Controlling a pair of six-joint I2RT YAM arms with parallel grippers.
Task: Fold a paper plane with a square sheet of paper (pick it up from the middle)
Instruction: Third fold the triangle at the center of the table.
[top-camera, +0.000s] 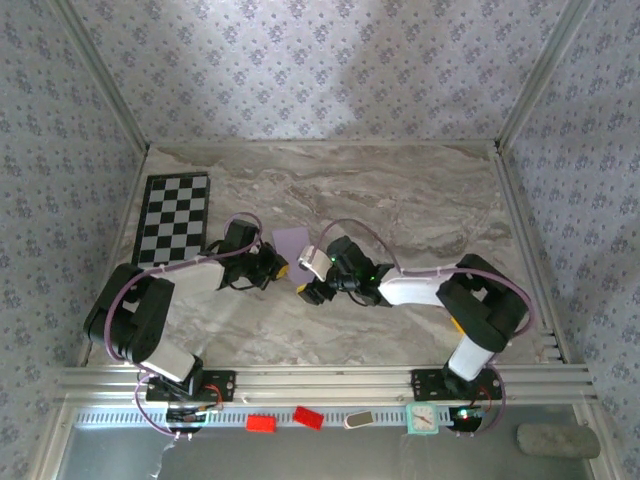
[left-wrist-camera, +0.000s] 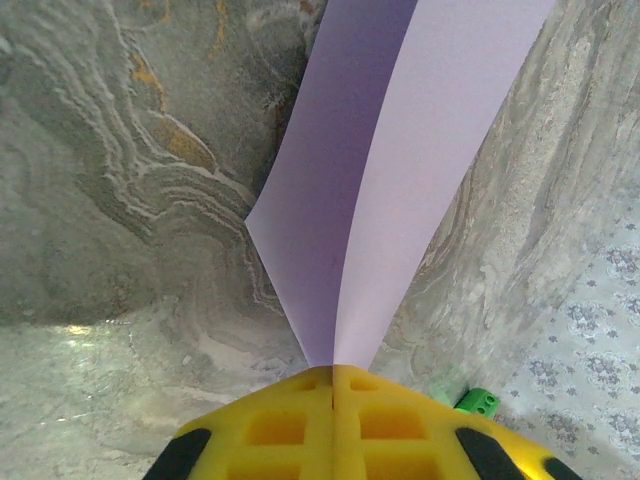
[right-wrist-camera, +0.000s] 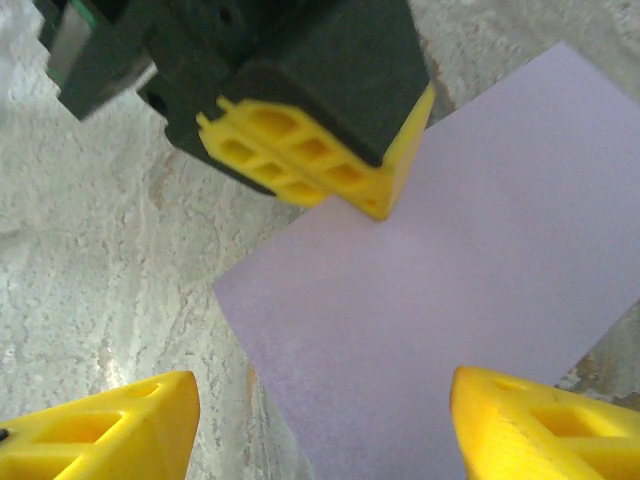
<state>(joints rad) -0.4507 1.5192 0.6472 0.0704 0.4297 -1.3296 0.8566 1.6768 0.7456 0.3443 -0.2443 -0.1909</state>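
The square sheet of paper (top-camera: 291, 241), pale lilac, is held up off the marble table at its centre. My left gripper (left-wrist-camera: 335, 375) is shut on its near edge, and the sheet (left-wrist-camera: 400, 180) rises from the yellow jaws bent into a V. In the top view the left gripper (top-camera: 277, 268) sits at the sheet's left edge. My right gripper (right-wrist-camera: 325, 430) is open, one yellow fingertip (right-wrist-camera: 140, 425) over the table and the other over the sheet (right-wrist-camera: 440, 260). From above, the right gripper (top-camera: 306, 275) is close beside the left one. The paper plane is out of view.
A black-and-white checkered board (top-camera: 175, 218) lies at the back left. A green block (left-wrist-camera: 478, 402) sits near the left gripper. Red blocks (top-camera: 262, 422) and a small clock (top-camera: 423, 418) rest on the front rail. Patterned walls enclose the table.
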